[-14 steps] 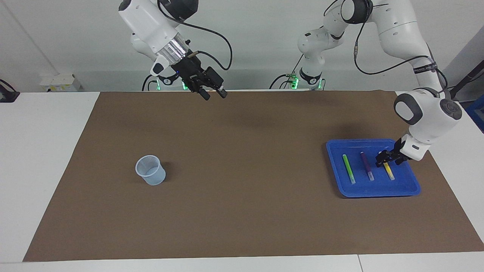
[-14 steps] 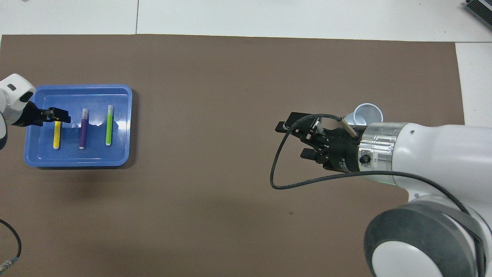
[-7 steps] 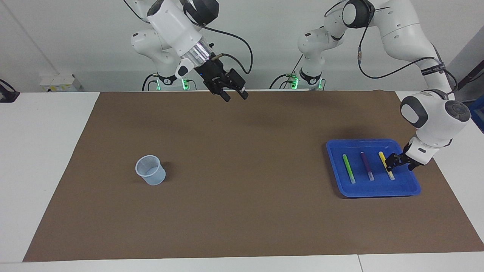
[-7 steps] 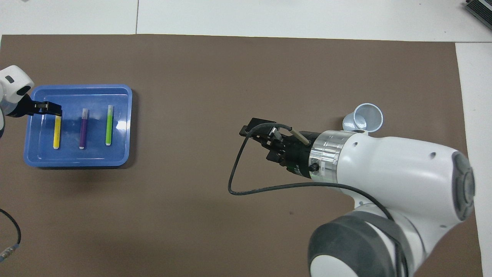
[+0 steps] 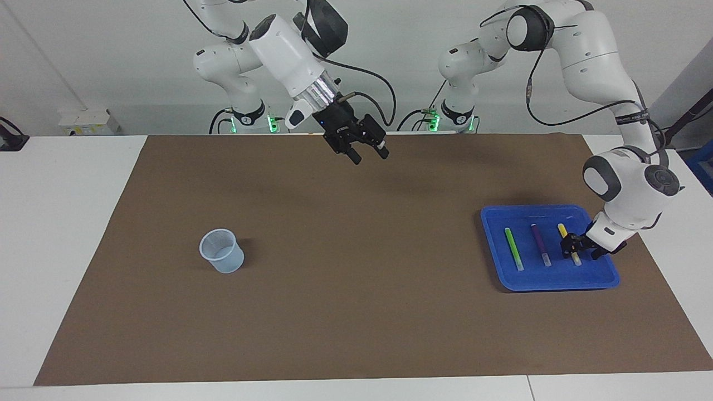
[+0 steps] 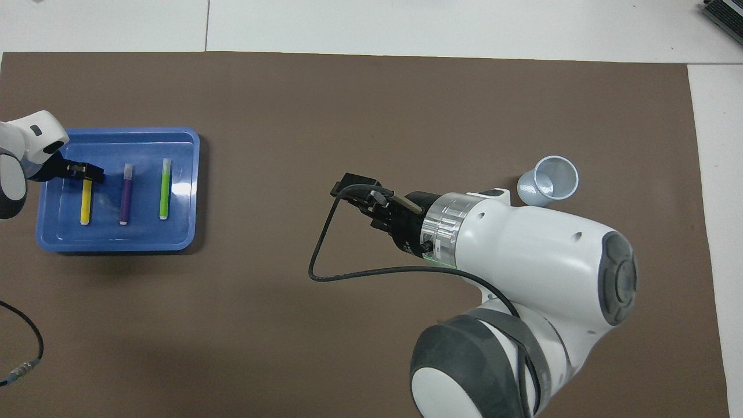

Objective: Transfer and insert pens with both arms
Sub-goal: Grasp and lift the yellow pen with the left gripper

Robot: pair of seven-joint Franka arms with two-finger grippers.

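Observation:
Three pens lie side by side in the blue tray (image 5: 557,280) (image 6: 116,239) at the left arm's end of the table: green (image 5: 513,248) (image 6: 165,188), purple (image 5: 539,244) (image 6: 125,197) and yellow (image 5: 562,230) (image 6: 85,204). My left gripper (image 5: 576,249) (image 6: 87,173) is low in the tray, open, its jaws on either side of the yellow pen's half farther from the robots. The pen still lies flat. My right gripper (image 5: 369,156) (image 6: 355,197) hangs open and empty, high over the middle of the brown mat (image 5: 356,289).
A pale translucent cup (image 5: 221,252) (image 6: 548,181) stands upright on the mat toward the right arm's end. My two white arms with green-lit bases (image 5: 245,120) (image 5: 457,117) stand at the robots' end. A black cable (image 6: 20,342) hangs from the left arm.
My right arm has swung from over the cup's end toward the middle of the mat. My left gripper has slid along the yellow pen, away from the robots, and sunk lower.

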